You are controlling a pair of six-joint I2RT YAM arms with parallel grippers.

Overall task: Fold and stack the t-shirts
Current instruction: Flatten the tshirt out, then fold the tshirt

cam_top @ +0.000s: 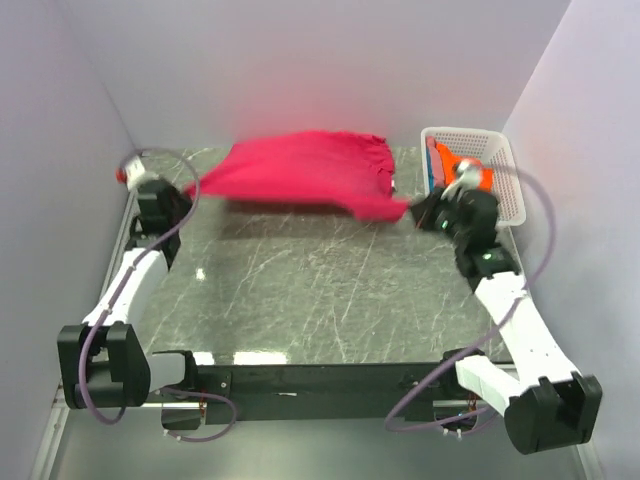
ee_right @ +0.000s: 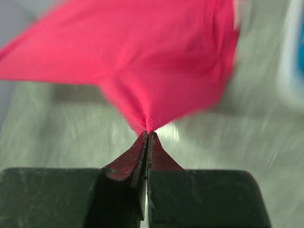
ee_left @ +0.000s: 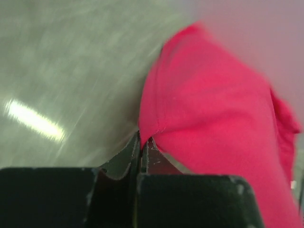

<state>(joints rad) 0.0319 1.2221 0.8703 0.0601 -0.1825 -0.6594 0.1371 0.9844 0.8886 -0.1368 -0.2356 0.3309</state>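
From above, the job looked to be at the spreading step. The pink shirt hung stretched in the air over the far side of the desk, strung between the left gripper and the right gripper. Both arms reached forward and outward, the left close to the side wall, the right just in front of the basket, where an orange shirt lay. Next, I reckoned, they would need to lower it together, flat and taut, onto the desk before any fold. In the left wrist view, the left gripper was pressed together on a hem corner of the pink shirt, the cloth draping away to the right. In the right wrist view, the right gripper pinched another corner to a point, the pink shirt fanning out beyond it.
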